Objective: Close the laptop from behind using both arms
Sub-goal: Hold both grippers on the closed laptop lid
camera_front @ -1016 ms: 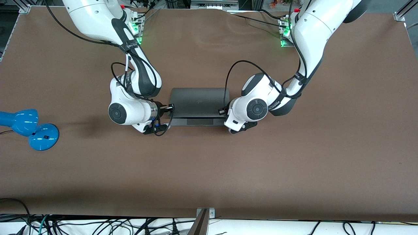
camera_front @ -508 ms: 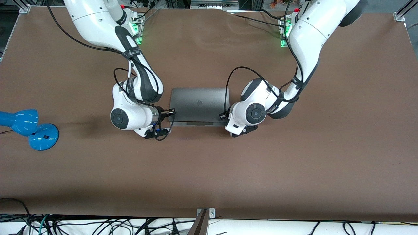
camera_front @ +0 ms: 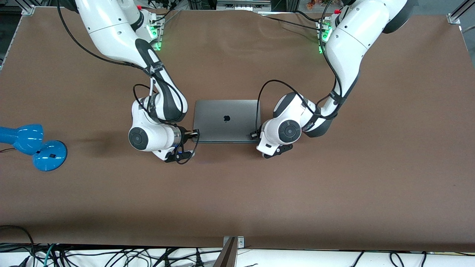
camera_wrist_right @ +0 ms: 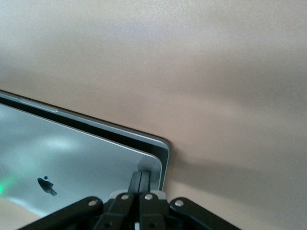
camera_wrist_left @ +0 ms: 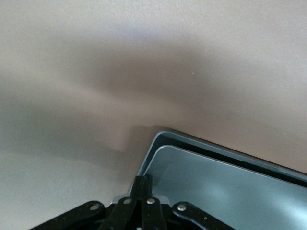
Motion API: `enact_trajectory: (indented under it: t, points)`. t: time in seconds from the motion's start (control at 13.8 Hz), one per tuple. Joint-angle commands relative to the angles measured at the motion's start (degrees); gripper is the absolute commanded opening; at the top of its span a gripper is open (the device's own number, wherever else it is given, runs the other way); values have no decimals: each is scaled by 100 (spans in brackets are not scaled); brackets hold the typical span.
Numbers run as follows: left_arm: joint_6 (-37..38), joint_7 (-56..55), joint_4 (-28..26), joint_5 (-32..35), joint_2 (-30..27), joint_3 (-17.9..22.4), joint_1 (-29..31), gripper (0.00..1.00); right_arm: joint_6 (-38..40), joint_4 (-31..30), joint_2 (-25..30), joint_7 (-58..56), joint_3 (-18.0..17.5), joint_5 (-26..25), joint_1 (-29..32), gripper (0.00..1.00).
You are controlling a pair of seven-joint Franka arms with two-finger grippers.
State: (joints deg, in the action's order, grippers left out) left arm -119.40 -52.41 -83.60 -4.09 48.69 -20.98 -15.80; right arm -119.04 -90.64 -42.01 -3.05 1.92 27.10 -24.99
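Observation:
The space-grey laptop (camera_front: 226, 120) lies in the middle of the table, its lid down almost flat with the black apple logo (camera_front: 226, 118) facing up. My right gripper (camera_front: 193, 132) is shut, empty, and rests its tips on the lid's corner at the right arm's end. In the right wrist view the shut gripper (camera_wrist_right: 140, 174) touches the lid (camera_wrist_right: 72, 163) near that corner. My left gripper (camera_front: 253, 135) is shut and empty too, on the corner at the left arm's end. The left wrist view shows this gripper (camera_wrist_left: 143, 178) at the lid (camera_wrist_left: 230, 191), with a thin dark gap above the base.
A blue desk lamp (camera_front: 33, 144) lies at the right arm's end of the table. Black cables loop from both wrists beside the laptop. Brown tabletop (camera_front: 237, 193) spreads between the laptop and the front edge.
The lid has swung down from partly open to nearly flat, covering the trackpad strip. Both shut grippers moved down with it, toward the front camera.

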Motion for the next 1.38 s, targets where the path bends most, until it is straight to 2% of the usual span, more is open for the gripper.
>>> enact_trajectory:
  t: [0.0,0.51,0.58,0.65,0.73,0.8,0.87,1.23,1.31]
  points:
    - [-13,-59,204,207,149,50,-90,0,-111,152,-140,-64,18,-38,-41,2]
    - [-162,-68,195,215,184,59,-90,0,-260,161,-228,-55,10,-21,-67,3]
    - [-162,-68,195,215,184,59,-90,0,-260,161,-211,-29,10,-12,-76,7]
    - [-162,-76,195,215,184,59,-90,0,-243,152,-176,-11,10,-29,-85,31]
    - [-162,-76,195,215,193,59,-116,0,-243,161,-141,-37,10,-47,-85,63]
    - [-162,-85,187,224,193,102,-151,0,-243,152,-62,-63,18,-56,-85,85]
    - [-162,-103,187,250,202,146,-221,0,-252,152,43,-64,18,-56,-76,100]
    - [-162,-103,187,259,176,164,-230,0,-120,74,702,6,27,-64,99,100]
    - [-153,-111,195,251,132,164,-204,19,37,30,860,33,45,-65,152,100]
